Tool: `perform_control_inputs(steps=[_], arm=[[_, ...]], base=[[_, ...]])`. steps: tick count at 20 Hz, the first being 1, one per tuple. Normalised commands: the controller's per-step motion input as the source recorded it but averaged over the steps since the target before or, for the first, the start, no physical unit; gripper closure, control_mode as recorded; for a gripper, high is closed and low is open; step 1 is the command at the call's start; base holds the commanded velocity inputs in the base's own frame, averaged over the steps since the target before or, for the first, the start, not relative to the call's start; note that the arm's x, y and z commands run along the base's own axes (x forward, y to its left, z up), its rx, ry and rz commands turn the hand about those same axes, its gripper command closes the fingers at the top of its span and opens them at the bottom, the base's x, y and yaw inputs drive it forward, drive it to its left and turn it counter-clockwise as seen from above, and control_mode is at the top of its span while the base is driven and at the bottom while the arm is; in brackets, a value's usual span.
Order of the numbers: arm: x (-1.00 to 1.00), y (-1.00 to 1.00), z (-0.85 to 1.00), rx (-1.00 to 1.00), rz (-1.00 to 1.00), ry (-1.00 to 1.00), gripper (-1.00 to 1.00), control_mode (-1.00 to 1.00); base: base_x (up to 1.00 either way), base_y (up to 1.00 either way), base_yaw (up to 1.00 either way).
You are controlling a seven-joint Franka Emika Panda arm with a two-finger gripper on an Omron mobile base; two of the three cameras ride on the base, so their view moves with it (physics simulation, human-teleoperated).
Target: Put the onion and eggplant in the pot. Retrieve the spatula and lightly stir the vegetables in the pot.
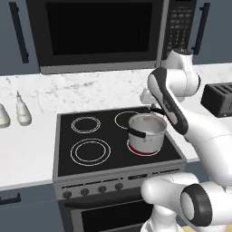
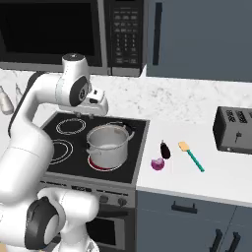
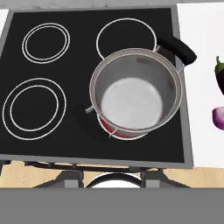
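Empty pot (image 3: 135, 94) on the front right burner of the stove (image 3: 39, 144). Seen from the right base: onion (image 2: 157, 164), eggplant (image 2: 165, 149) and spatula (image 2: 191, 155) on the worktop (image 2: 197, 182) beside the stove, toaster (image 2: 234, 130) further right. Pincer (image 2: 84, 114) above the stove, grip state unclear. No legible writing.

Shiny steel pot (image 2: 107, 145), upright and bare inside, on the stove's front right burner. Onion (image 2: 157, 164), dark eggplant (image 2: 165, 149) and teal-handled spatula (image 2: 191, 155) lying on the table, right of it.
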Motion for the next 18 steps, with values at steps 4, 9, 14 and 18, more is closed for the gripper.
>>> perform_control_inputs(steps=[4,9,14,18], arm=[[0.0,0.0,0.0,0.0,0.0,0.0,-1.0,1.0],[0.0,0.0,0.0,0.0,0.0,0.0,-1.0,1.0],[0.0,0.0,0.0,0.0,0.0,0.0,-1.0,1.0],[0.0,0.0,0.0,0.0,0.0,0.0,-1.0,1.0]], base=[[0.0,-0.6,0.0],[0.06,-0.86,0.0],[0.07,-0.1,0.0],[0.35,0.28,-0.01]])
